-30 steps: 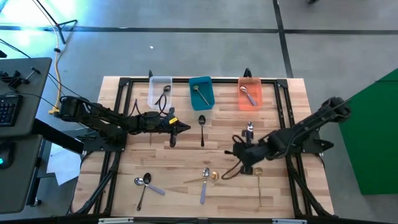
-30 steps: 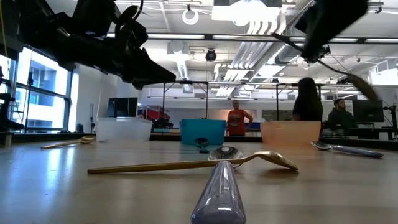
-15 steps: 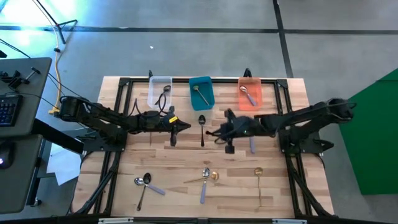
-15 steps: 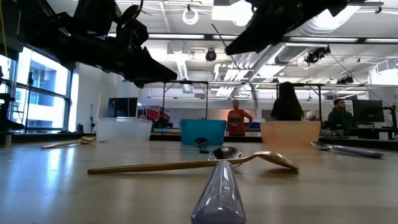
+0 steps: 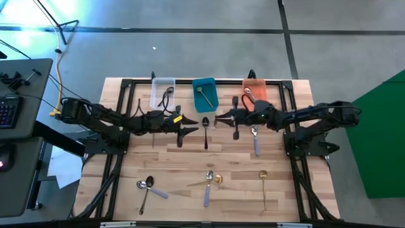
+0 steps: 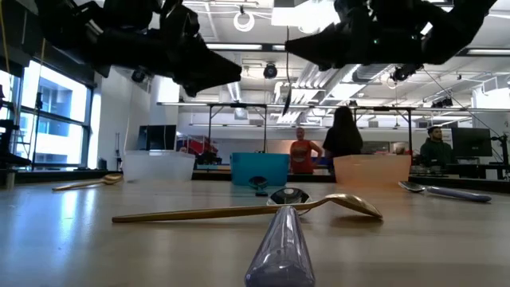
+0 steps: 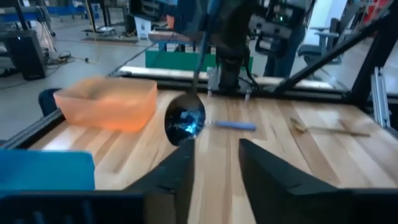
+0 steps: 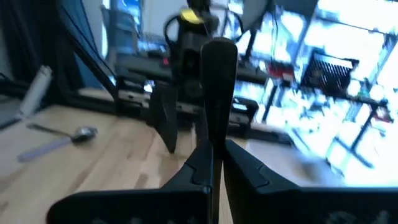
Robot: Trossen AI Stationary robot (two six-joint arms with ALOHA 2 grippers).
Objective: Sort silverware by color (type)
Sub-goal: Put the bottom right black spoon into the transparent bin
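Note:
My right gripper (image 5: 217, 118) hangs over the table's middle, shut on a dark black spoon (image 7: 185, 121). Its bowl hangs just in front of my left gripper (image 7: 214, 155), which stands open and points at it from the table's left, touching nothing. Another black spoon (image 5: 205, 130) lies flat on the table below the two grippers. More silverware lies flat: a silver spoon with a lavender handle (image 5: 255, 140), a gold one (image 5: 263, 187), a gold and a lavender-handled one crossed (image 5: 209, 180), and two at the near left (image 5: 147, 189). My right gripper pinches the black spoon's slim handle (image 7: 204, 43) between its two fingers, well above the bowl. The fingers come from the table's right, about level. The spoon hangs below and ahead of them (image 6: 286, 100), bowl down, clear of the table.
Three small bins stand in a row at the far edge: clear (image 5: 162, 92), teal (image 5: 204, 94) and orange (image 5: 254, 95), each with a spoon in it. A black frame runs around the tabletop. People stand in the room beyond the table.
My right gripper has carried the black spoon up and toward the table's far edge and left, from the near right part to just in front of my left gripper. My left gripper has opened its fingers while staying in about the same place.

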